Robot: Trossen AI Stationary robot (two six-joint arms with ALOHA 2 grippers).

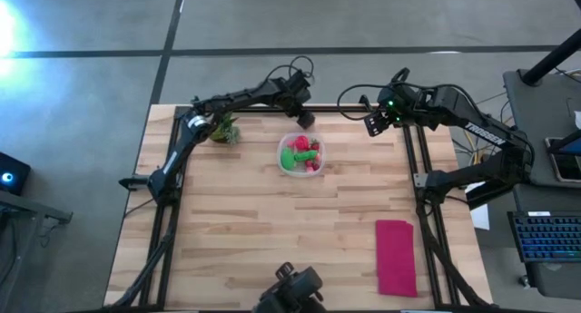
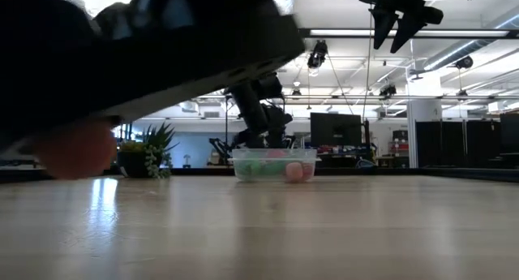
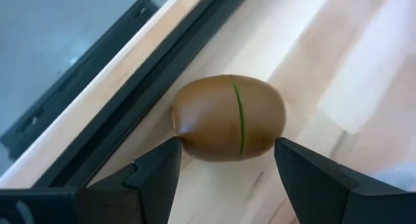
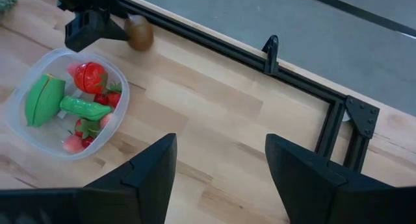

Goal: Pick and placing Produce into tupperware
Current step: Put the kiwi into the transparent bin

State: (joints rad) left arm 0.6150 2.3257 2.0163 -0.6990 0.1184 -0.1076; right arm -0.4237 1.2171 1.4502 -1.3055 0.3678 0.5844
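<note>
Here, brown produce piece (image 3: pixel 229 117) crosswise between left hand (image 3: pixel 227 162) fingers

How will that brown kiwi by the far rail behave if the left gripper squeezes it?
The kiwi looks smooth, glossy and egg-shaped, so it may slip or roll from the open left gripper. Its green seam suggests two halves that might split. Probably light, hard plastic.

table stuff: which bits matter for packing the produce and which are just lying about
Job:
tupperware, holding red and green pieces
brown kiwi, on the table between the open left gripper fingers

Lying about:
potted plant
red cloth
</note>
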